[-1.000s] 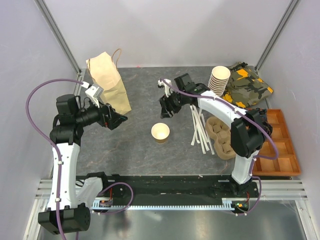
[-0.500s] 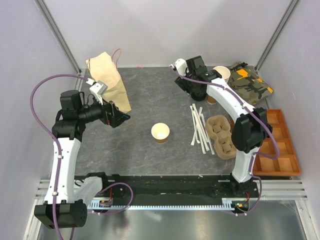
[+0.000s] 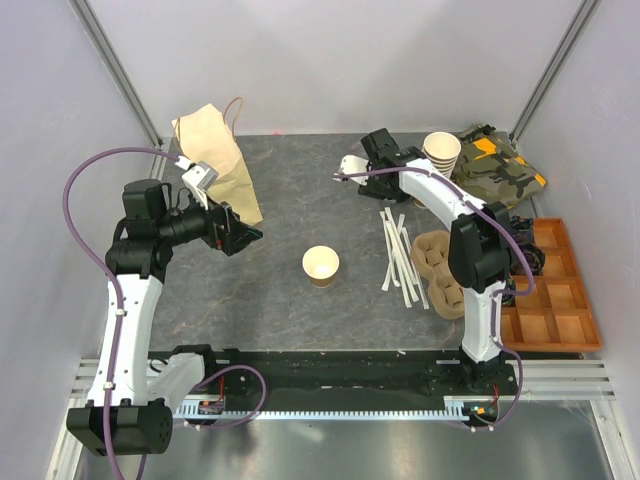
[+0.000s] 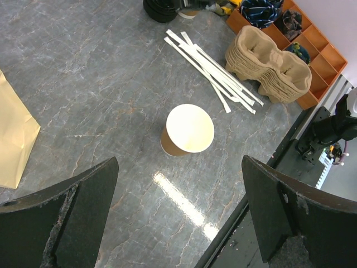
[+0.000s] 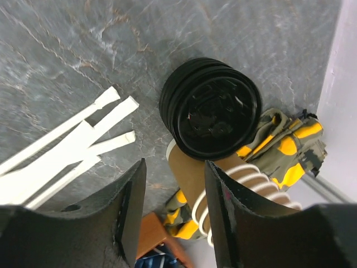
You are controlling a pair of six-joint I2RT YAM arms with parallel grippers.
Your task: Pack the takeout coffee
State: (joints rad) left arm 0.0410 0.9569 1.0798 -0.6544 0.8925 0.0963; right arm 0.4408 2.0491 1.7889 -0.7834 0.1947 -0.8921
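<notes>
The takeout coffee's cup [image 3: 321, 266], small and of brown kraft paper, stands upright mid-table with its top open and no lid on it; the left wrist view looks down into the same cup [image 4: 189, 129]. A stack of black lids [image 5: 211, 114] lies at the back right beside the tall stack of paper cups [image 3: 440, 155]. My right gripper [image 3: 385, 160] hovers over those lids, open and empty [image 5: 174, 166]. My left gripper [image 3: 235, 232] hangs left of the cup, wide open with nothing in it [image 4: 179, 162].
A brown paper bag [image 3: 215, 165] stands at the back left. White flat sticks [image 3: 400, 255] and stacked pulp cup carriers [image 3: 443, 270] lie right of the cup. A camouflage pouch [image 3: 495, 170] and an orange compartment tray [image 3: 560, 290] fill the right side.
My right arm has swung from the middle of the table to the back right, over the black lids. The left arm has barely shifted.
</notes>
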